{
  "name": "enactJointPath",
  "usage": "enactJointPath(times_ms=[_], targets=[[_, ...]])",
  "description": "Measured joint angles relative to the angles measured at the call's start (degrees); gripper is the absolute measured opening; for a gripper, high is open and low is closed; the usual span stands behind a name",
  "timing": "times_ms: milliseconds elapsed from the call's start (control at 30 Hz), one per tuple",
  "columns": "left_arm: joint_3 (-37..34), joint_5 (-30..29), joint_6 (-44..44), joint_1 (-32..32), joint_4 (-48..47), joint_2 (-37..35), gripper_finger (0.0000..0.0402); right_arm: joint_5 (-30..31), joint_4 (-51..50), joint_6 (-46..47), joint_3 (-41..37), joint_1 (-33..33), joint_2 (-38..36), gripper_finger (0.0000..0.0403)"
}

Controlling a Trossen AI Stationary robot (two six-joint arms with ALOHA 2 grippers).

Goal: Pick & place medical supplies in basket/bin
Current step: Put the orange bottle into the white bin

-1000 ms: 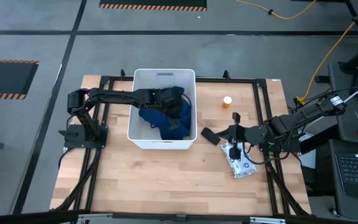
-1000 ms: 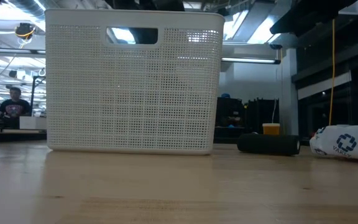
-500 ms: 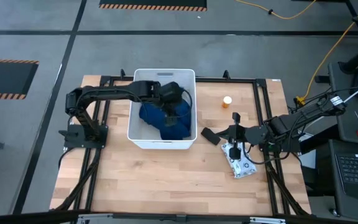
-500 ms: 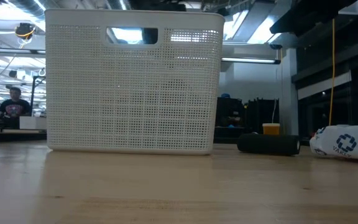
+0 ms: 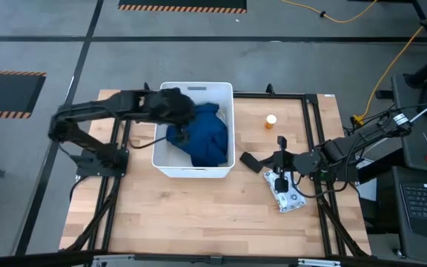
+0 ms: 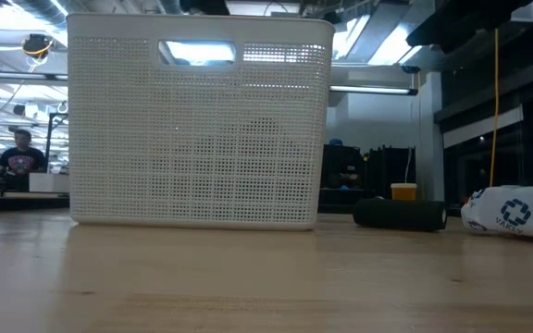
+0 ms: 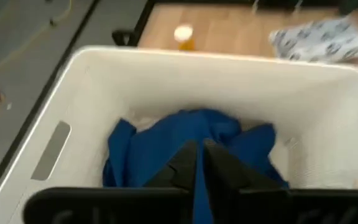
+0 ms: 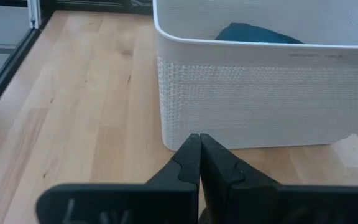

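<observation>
I have the left gripper (image 7: 199, 163) pinched together on nothing, poised over the white tub (image 5: 165, 159) near its left wall, and the dark blue cloth (image 5: 206, 137) lies loose inside the tub, below and just beyond the fingertips, so I judge that piece delivered. The right gripper (image 8: 199, 158) is likewise clamped and empty near the tabletop's right edge, above the white dotted packet (image 5: 288, 196), with the black oblong (image 5: 250, 162) just beside it and the orange bottle (image 5: 271, 120) toward the far edge.
</observation>
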Motion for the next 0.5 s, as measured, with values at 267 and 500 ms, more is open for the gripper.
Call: enactJointPath(times_ms=[267,500], targets=[[-18.35,0.93,0.21,-2.54,16.67,-11.65,0.0004,0.46,0.06,1.07,-0.02,-0.02,0.0,0.001],[-31.93,0.37,1.73,-2.9,27.84,-21.41,0.0005,0.55,0.04,3.15,-0.02,-0.02,-0.02,0.001]])
